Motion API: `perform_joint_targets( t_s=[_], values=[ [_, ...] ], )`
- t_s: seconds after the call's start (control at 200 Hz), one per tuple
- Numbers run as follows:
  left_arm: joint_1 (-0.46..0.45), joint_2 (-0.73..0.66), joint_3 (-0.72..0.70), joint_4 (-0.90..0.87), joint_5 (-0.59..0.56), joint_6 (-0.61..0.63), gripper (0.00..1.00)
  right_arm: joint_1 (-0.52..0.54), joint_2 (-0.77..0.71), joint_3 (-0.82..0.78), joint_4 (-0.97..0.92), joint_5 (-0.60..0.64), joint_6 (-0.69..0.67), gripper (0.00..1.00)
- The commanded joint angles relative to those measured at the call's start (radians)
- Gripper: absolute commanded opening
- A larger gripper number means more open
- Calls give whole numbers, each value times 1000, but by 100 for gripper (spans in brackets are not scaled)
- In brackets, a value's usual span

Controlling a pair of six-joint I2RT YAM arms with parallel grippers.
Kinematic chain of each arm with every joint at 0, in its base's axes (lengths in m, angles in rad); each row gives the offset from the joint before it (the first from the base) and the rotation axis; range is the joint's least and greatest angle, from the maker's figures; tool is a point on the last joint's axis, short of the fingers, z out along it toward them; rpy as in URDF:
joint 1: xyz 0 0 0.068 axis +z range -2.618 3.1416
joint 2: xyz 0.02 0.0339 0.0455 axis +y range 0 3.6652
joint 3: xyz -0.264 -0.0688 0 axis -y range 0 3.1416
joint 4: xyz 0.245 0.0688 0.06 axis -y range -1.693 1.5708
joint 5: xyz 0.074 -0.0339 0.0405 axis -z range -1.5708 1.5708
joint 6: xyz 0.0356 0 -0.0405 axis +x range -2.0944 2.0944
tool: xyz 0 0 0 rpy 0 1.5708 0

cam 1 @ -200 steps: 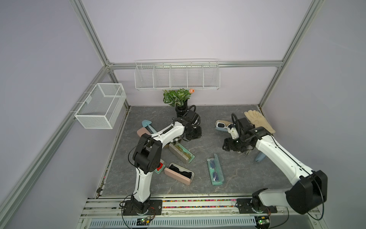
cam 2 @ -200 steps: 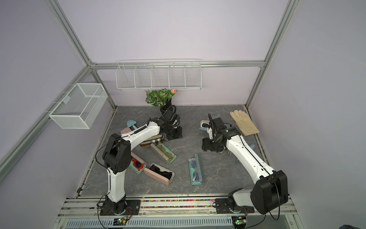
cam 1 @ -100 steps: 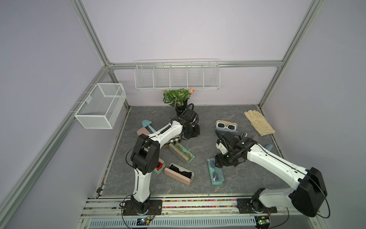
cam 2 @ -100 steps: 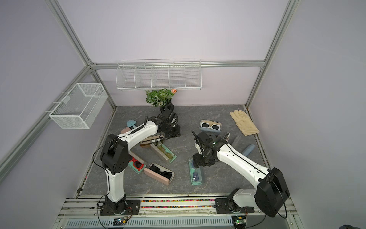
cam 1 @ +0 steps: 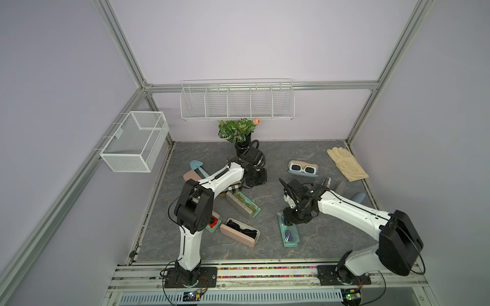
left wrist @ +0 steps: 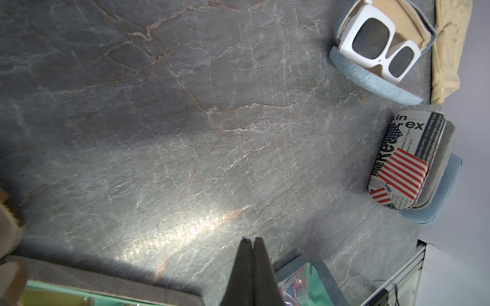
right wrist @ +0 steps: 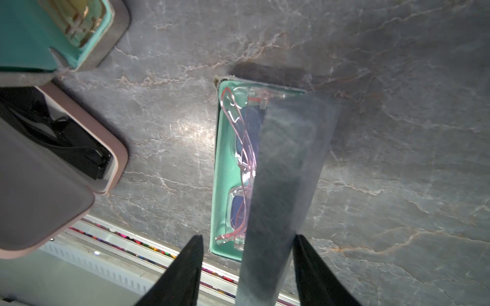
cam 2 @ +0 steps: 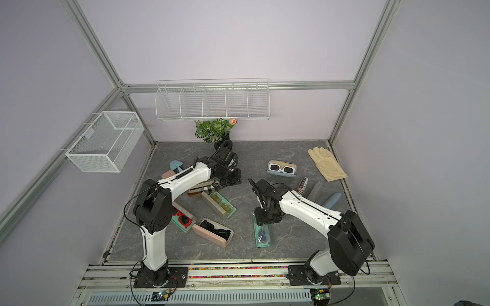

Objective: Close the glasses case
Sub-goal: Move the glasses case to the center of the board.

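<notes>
The right gripper (right wrist: 248,236) was pointed down, spread around the lid (right wrist: 289,164), maybe touching; pink glasses (right wrist: 242,148) were seen in the teal case (right wrist: 220,159).

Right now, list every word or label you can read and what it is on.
"kin": flag-print glasses case, in the left wrist view.
"r ex": same case, below it.
"Re": same case, big letters cut off by the flag.
Fine print on that case: too small to read.
Nothing else readable.

A glove (cam 1: 346,167) is lying far right, white sunglasses (cam 1: 303,167) are sitting near it, a plant (cam 1: 236,131) is standing at the back, and a flag case (left wrist: 403,161) is standing beside a grey case (left wrist: 441,164).
</notes>
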Motion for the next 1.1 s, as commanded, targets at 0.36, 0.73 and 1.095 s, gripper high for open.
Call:
perform_joint_targets(
  t_s=[0.36,0.73,1.095],
  values=[
    [12,-17,-17,18,7,3,0,-11,56,-3,10,40,31,30],
    [31,-14,-31,31,22,5,0,-73,62,71,-29,67,-1,24],
    [36,4,-20,28,30,8,0,-188,183,257,-59,56,-96,24]
  ],
)
